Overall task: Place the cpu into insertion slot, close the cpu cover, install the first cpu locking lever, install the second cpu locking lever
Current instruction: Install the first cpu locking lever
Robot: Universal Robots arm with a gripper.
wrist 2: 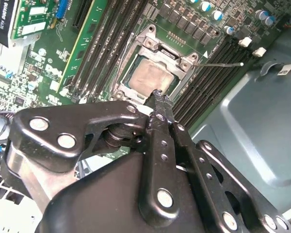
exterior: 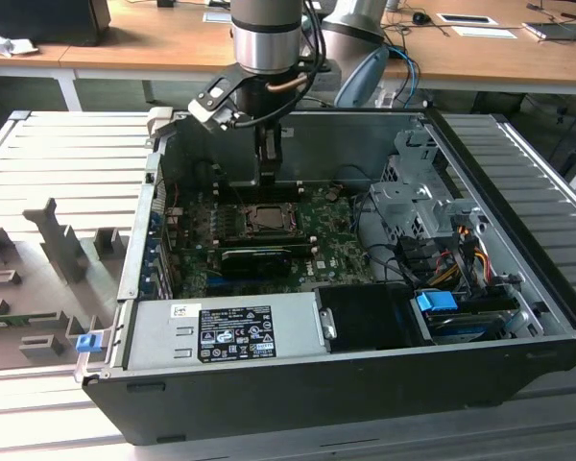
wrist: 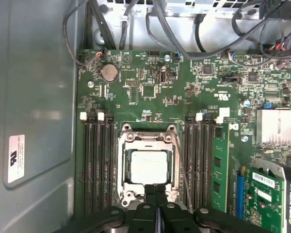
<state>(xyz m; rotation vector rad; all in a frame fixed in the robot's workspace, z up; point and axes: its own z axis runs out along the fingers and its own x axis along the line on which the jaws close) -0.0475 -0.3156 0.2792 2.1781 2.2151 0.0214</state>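
The cpu (wrist: pixel 148 166) (wrist 2: pixel 153 77), a pale silver square, lies flat in the insertion slot (wrist: pixel 127 167) on the green board. The cpu cover (wrist: pixel 145 140) (wrist 2: pixel 157 48), a grey metal frame, lies down around the chip, which shows through its window. A thin locking lever (wrist 2: pixel 223 63) sticks out past one corner of the socket. My gripper (wrist: pixel 155 190) (wrist 2: pixel 158 94) is shut with nothing in it, its black fingertips pressed together just over the cover's near edge. In the exterior view the gripper (exterior: pixel 268 182) hangs straight above the cpu (exterior: pixel 267 218).
Memory slots (wrist: pixel 94 165) flank the socket on both sides, with a green memory stick (wrist: pixel 218 165) beside one row. A long black card (exterior: pixel 257 257) lies in front of the socket. The power supply (exterior: pixel 226 329), cable bundles (exterior: pixel 442 254) and case walls (exterior: pixel 355 134) ring the board.
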